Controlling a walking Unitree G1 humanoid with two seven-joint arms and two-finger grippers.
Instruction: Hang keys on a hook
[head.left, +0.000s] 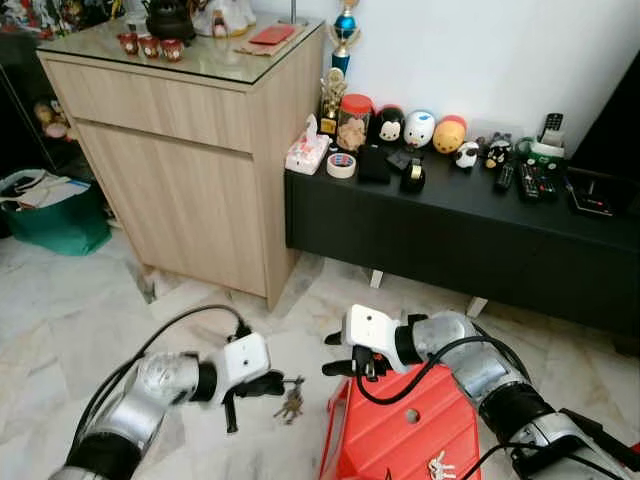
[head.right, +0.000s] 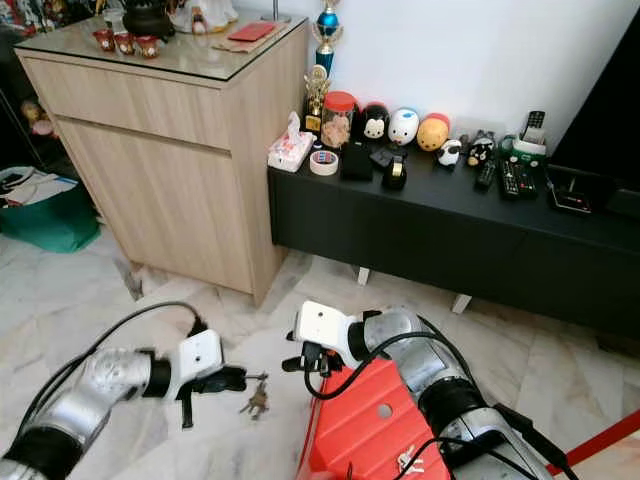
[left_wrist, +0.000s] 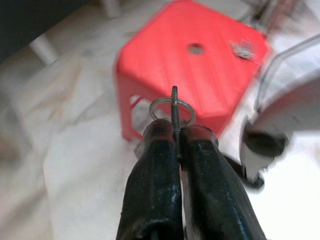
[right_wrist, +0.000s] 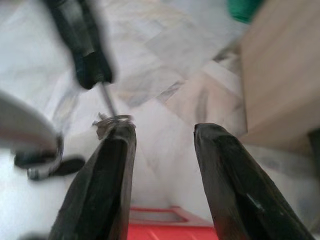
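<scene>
Left end effector (head.left: 272, 383) pinched shut on key ring, keys (head.left: 290, 402) dangling above floor | right end effector (head.left: 340, 353) parted, empty, near ring | hook unseen, perhaps elsewhere | best kept ring gripped firmly, steady.

No legible text, labels, brands or numbers on any surface.

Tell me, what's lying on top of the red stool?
A small bunch of keys lies on the red stool, near a round hole in its seat. The right arm covers part of the stool's top.
</scene>
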